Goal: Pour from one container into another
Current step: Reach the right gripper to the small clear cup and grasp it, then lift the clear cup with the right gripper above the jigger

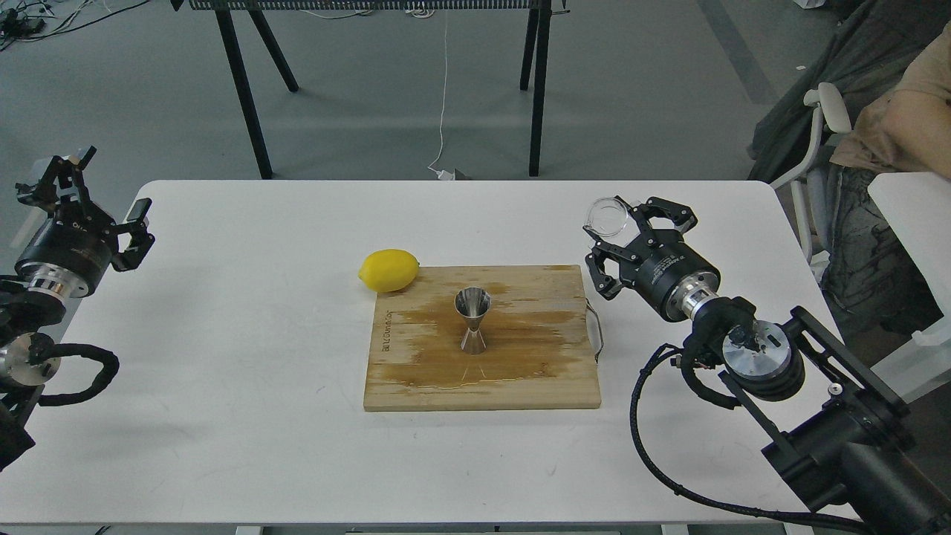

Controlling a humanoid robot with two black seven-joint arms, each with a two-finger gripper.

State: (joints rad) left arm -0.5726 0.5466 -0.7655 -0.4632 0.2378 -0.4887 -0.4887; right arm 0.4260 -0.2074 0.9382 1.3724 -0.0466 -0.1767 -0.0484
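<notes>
Clear plastic shows in the right gripper (615, 227), clamped on the cup (606, 216) above the table (223, 416), right of the wooden board (520, 371). Upright at the board's middle stands the steel jigger (472, 320), lemon (388, 270) at the corner. Left gripper (96, 204) hangs spread, empty.

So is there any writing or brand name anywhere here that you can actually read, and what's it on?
Wooden cutting board: a mark burned along its left edge, running sideways; too blurred to read.
Right gripper, holding the clear cup: a line of white print on its black body; too small to read.
Left gripper: faint pale print on its body; unreadable.
Jigger, lemon: no text visible.
</notes>
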